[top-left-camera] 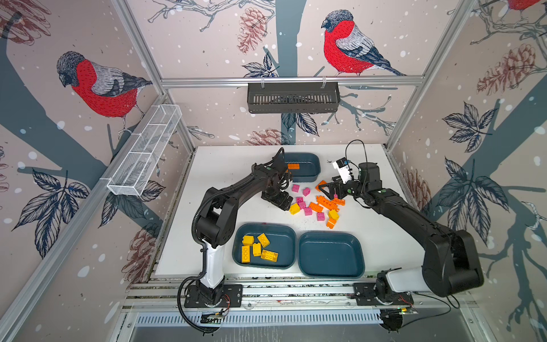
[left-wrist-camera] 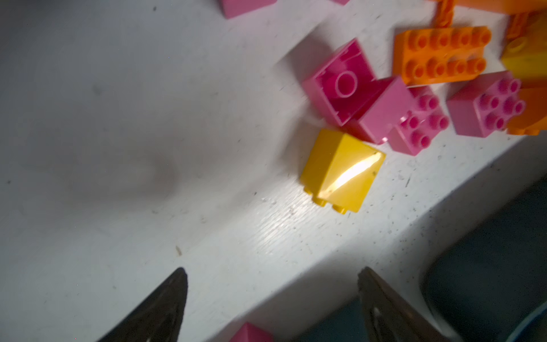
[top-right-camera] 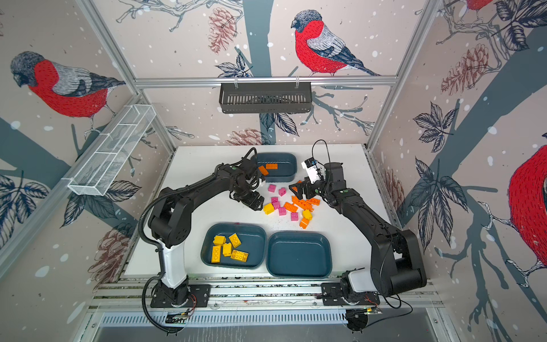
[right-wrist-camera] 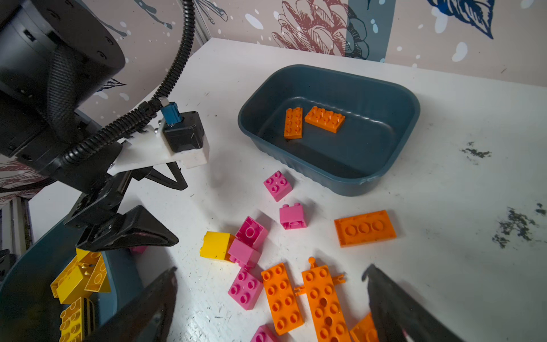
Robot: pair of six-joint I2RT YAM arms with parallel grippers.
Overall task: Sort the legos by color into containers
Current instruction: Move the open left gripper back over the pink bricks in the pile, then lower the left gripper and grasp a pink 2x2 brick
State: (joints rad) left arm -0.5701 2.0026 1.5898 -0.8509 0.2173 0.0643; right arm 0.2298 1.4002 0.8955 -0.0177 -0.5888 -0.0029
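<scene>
Loose orange, yellow and pink legos (top-left-camera: 315,205) lie mid-table. My left gripper (top-left-camera: 285,204) hangs open at the pile's left edge, a little short of a yellow brick (left-wrist-camera: 340,171); a pink brick (left-wrist-camera: 251,333) lies low between its fingers. The right gripper (right-wrist-camera: 270,271) stands open above two long orange bricks (right-wrist-camera: 282,297) at the pile's right side. Orange bricks (right-wrist-camera: 324,118) lie in the back container (top-left-camera: 318,165). The front left container (top-left-camera: 266,226) holds several yellow bricks (top-left-camera: 257,248). Nothing lies in the front right container (top-left-camera: 330,235).
A black slotted basket (top-left-camera: 293,97) hangs on the back wall and a white wire mesh basket (top-left-camera: 145,151) on the left wall. Both arm bases stand on the front rail. An orange plate (right-wrist-camera: 365,228) lies apart from the pile, near the back container.
</scene>
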